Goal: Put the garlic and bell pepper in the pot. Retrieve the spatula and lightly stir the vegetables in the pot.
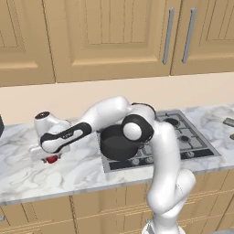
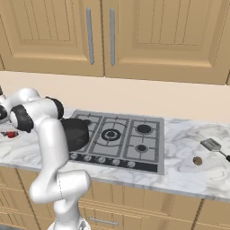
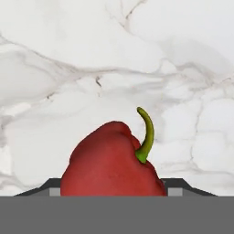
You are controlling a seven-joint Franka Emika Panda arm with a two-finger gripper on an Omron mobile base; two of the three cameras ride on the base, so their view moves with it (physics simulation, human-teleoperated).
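White-veined marble table (image 3: 114,59) carries the glossy red bell pepper (image 3: 112,162), pinched between the claw (image 1: 49,157) tips, presumably for lifting potward.

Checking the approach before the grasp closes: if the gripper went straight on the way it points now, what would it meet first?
The gripper points down at the marble counter. The red bell pepper with a green stem already sits between its dark fingers, so it probably meets the pepper first, then the counter; depth is unclear.
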